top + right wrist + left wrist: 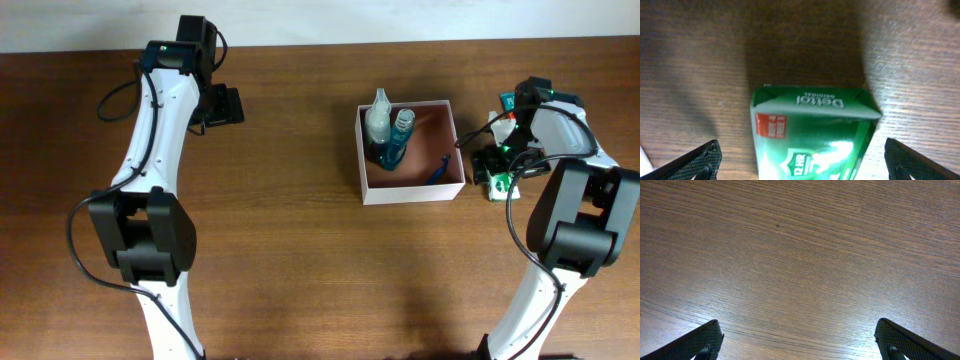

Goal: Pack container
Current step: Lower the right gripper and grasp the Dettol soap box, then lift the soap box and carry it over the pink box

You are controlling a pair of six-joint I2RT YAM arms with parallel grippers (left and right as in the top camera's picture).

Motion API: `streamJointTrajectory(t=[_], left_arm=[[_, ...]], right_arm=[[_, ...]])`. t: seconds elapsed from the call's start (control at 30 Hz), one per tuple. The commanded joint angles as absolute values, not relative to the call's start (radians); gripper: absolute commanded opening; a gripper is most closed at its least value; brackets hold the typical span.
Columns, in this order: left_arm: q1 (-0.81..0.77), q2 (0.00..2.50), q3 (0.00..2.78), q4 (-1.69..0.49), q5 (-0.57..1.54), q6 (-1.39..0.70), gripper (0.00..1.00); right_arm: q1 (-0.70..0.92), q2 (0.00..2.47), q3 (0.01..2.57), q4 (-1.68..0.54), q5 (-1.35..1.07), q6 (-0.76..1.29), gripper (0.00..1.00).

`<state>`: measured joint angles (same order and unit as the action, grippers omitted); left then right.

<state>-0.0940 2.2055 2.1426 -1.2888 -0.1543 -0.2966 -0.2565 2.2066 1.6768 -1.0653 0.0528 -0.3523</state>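
Your square, shallow white-walled container (412, 193) sits toward the far edge of the desk (300, 250), right of centre. Its thin walls look light and bendy, so it may slide if nudged. The glossy green cardboard soap carton (810, 135) beside it, nearer the right edge, seems stiff but slick: grip its long sides. Your right gripper (805, 160) straddles it at full spread, touching nothing; the left gripper (800, 340) gapes empty over bare wood.

place: robotics lab workbench | evidence: two cabled robot arms (150, 170) at a wood-grain table (300, 280)
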Motion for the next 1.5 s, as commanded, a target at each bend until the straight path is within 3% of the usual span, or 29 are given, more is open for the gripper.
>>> streamJointTrajectory(t=[0.0,0.4,0.47,0.57,0.83,1.03,1.13,1.47], left_arm=[[-0.091,2.195,2.140,-1.287,-0.154,-0.307,0.99],[-0.091,2.195,2.140,-1.287,-0.154,-0.306,0.99],[-0.091,2.195,2.140,-1.287,-0.154,-0.306,0.99],[-0.091,2.195,2.140,-1.287,-0.154,-0.306,0.99],[-0.091,2.195,2.140,-1.287,-0.154,-0.306,0.99],[-0.091,2.195,2.140,-1.287,-0.154,-0.306,0.99],[-0.091,2.195,2.140,-1.287,-0.154,-0.306,0.99],[-0.091,2.195,2.140,-1.287,-0.154,-0.306,1.00]], right_arm=[[-0.265,2.215,1.648,-1.043,0.057,-0.359,0.99],[-0.295,2.215,1.620,-1.013,0.057,-0.359,0.99],[-0.303,2.215,1.620,-1.013,0.056,-0.359,0.94],[-0.317,2.215,1.620,-1.012,0.046,-0.359,0.73],[-0.328,2.215,1.620,-1.000,-0.052,-0.363,0.70],[-0.328,2.215,1.620,-0.997,-0.052,-0.362,0.48],[-0.328,2.215,1.620,-0.998,-0.053,-0.358,0.42],[-0.328,2.215,1.629,-1.001,-0.052,-0.331,0.39]])
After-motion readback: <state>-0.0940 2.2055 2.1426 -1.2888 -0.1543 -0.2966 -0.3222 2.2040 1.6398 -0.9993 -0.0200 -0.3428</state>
